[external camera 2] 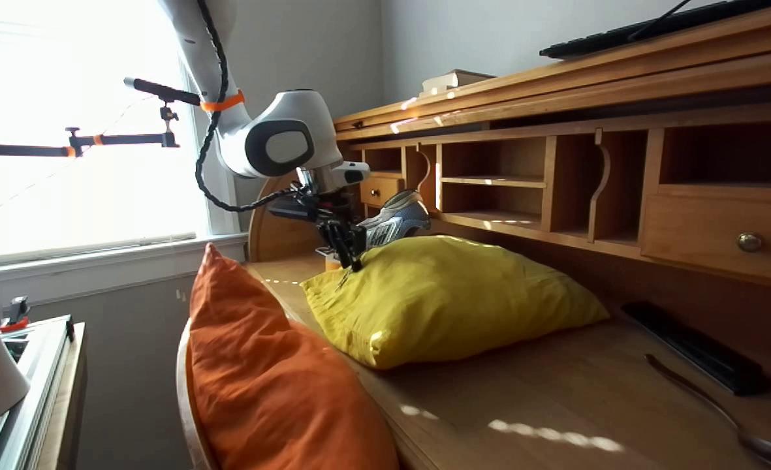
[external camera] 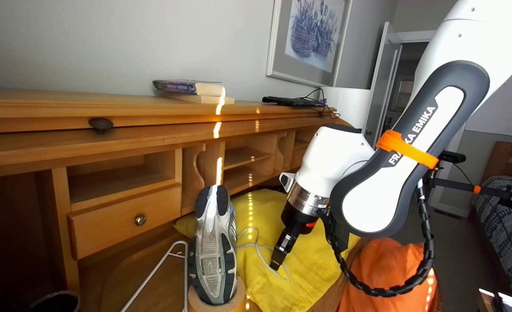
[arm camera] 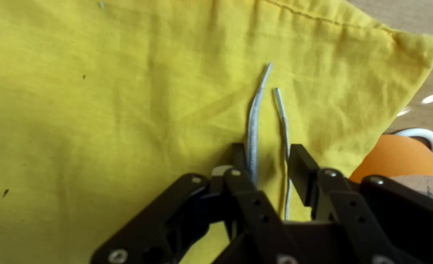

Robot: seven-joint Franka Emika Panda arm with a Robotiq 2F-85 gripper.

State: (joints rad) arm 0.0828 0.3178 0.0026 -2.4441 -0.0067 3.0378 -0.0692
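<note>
My gripper (arm camera: 268, 152) hangs ungripping, its two fingers (arm camera: 300, 168) parted, the tips pointing down at the yellow pillow (external camera 2: 463, 300); I cannot tell whether they touch the cloth. Between them, in the wrist view, run a wider lace end (arm camera: 253, 132) close to one fingertip and a thinner lace end (arm camera: 285, 130) close to the other. Both tips reach past my fingers over the pillow. In an exterior view the laces trail across the yellow cloth from a running shoe (external camera: 212, 260), which is tilted up with its sole facing that camera. Its lower end overlaps an orange roll (external camera: 237, 301), and whether it rests on it I cannot tell. A white hanger (external camera: 147, 279) lies near the shoe on the wooden desk (external camera 2: 522, 391). Near my gripper's side of the yellow pillow, an orange pillow (external camera 2: 281, 391) rests along the desk's edge. Two books (external camera: 190, 89) lie on the desk's top.
</note>
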